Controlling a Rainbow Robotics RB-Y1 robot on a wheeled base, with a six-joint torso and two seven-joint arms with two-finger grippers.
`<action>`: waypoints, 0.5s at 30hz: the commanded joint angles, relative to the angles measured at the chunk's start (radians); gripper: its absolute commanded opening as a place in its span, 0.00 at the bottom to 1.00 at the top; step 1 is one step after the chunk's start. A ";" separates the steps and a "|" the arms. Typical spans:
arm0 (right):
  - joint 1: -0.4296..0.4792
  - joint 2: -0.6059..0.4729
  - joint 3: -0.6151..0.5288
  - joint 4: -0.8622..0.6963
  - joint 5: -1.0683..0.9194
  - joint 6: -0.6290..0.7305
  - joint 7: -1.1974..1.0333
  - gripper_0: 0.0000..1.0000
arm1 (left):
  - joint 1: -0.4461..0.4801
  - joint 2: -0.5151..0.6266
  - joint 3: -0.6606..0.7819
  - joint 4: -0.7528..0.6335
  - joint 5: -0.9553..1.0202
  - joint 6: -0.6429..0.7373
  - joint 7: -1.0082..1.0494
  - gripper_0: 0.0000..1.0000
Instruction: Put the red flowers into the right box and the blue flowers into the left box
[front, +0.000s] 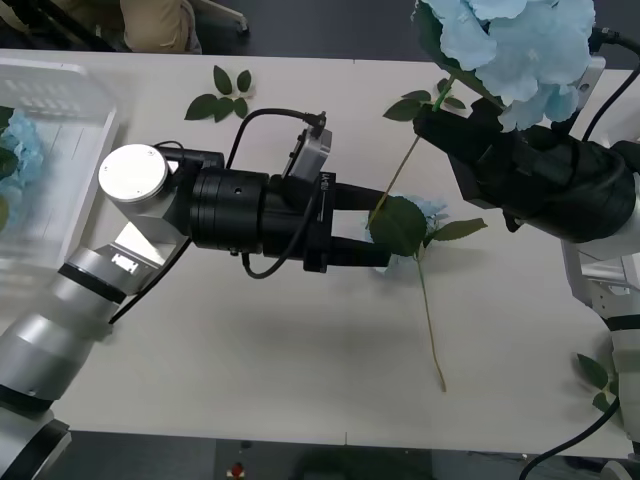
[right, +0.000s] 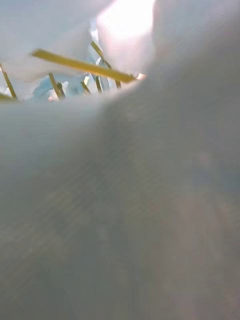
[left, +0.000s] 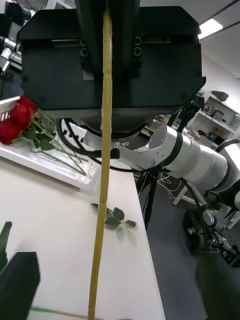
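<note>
My right gripper (front: 450, 120) is raised at the back right, shut on the stem of a blue flower (front: 520, 45) whose pale head stands above it and whose stem (left: 104, 165) hangs down toward the table. My left gripper (front: 385, 230) reaches in from the left, open, its black fingers (left: 20, 280) on either side of that stem's lower end. A second blue flower (front: 432, 210) lies on the table just beyond, partly behind a big leaf. The left box (front: 60, 110) holds another blue flower (front: 15, 150). Red flowers (left: 17, 117) lie in the right box (left: 47, 167). Pale petals (right: 60, 30) press against the right wrist camera.
Loose leaf sprigs lie at the table's far edge (front: 222, 95) and by the right arm's base (front: 598, 380). The lying flower's thin stem (front: 432, 330) runs toward the front edge. The table's right edge (left: 142, 250) drops off past a leaf sprig (left: 115, 218).
</note>
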 joint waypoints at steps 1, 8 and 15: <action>-0.009 -0.004 0.000 -0.033 0.000 0.006 -0.027 0.00 | -0.025 -0.020 0.014 -0.019 -0.001 -0.023 0.026 0.00; -0.009 -0.004 0.005 -0.033 0.000 0.010 -0.027 0.00 | -0.023 -0.049 0.012 -0.017 -0.015 -0.049 0.026 0.00; -0.009 -0.004 0.005 -0.033 0.000 0.013 -0.027 0.00 | -0.023 -0.049 0.006 -0.017 -0.015 -0.060 0.026 0.00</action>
